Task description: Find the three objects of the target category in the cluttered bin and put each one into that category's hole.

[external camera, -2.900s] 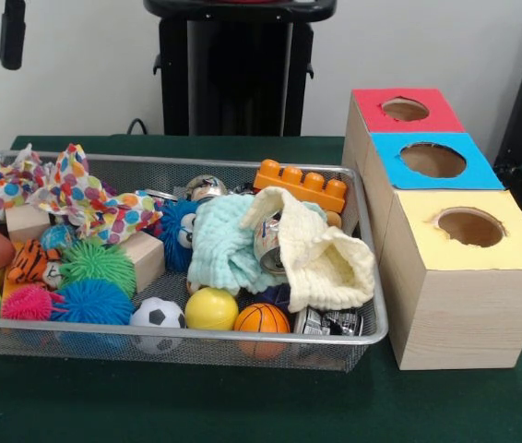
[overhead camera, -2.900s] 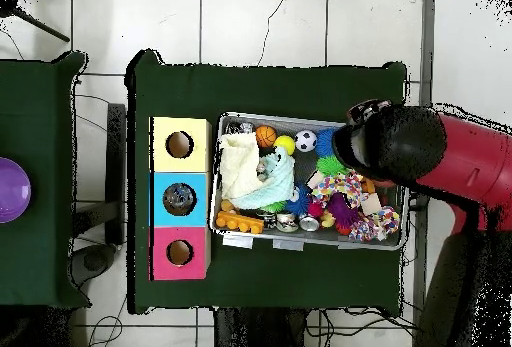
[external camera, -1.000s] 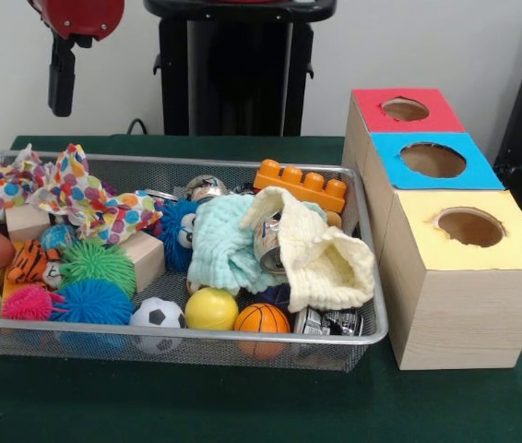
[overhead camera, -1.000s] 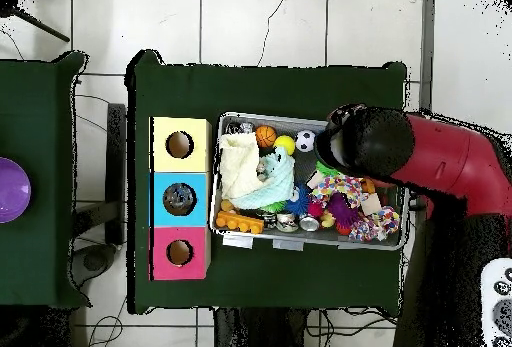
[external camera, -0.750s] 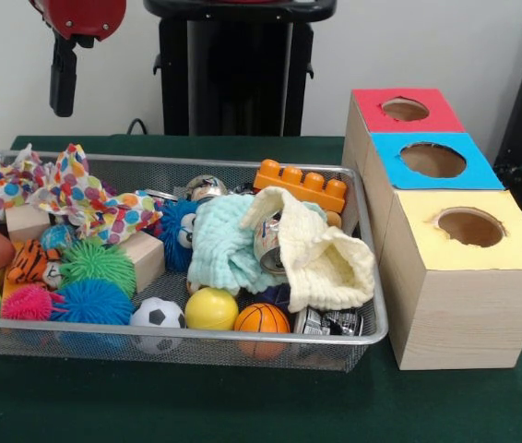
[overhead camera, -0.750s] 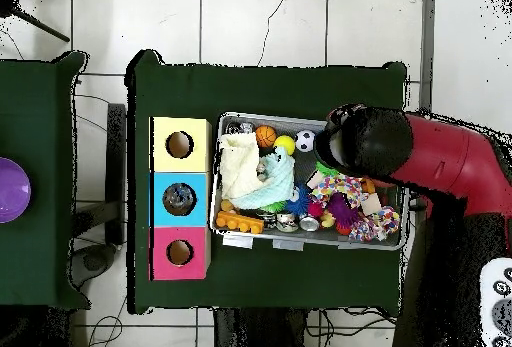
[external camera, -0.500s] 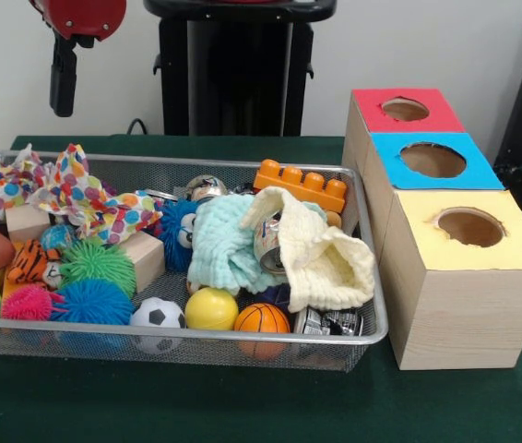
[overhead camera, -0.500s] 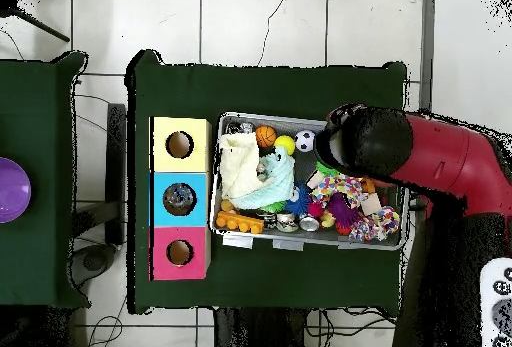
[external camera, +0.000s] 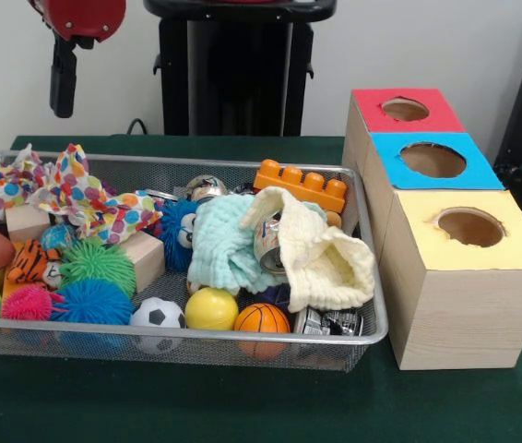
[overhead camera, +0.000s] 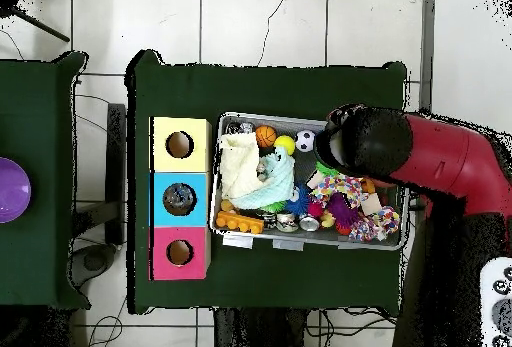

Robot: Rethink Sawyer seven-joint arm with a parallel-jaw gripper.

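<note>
Bin [external camera: 372, 334]: silver wire-mesh basket on green desk [external camera: 243, 406], beside three boxes.
Near rim: soccer ball [external camera: 158, 314], yellow ball [external camera: 211, 308], basketball [external camera: 262, 318], crushed can [external camera: 327, 321].
Middle: cream cloth [external camera: 330, 263] and mint cloth [external camera: 224, 242] draped over a shiny can [external camera: 267, 242]; spiky balls at left.
Far side: orange brick [external camera: 301, 185], dotted fabric [external camera: 77, 198].
Clear plastic bottles: none discernible.
End effector [external camera: 63, 78]: hangs above bin's near side, left of middle, holding nothing; finger state cannot be told.

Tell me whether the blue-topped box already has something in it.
Yes. In the overhead view a dark, glinting thing shows through the hole of the blue-topped box; the yellow-topped box shows only bare brown inside. What it is cannot be told.
</note>
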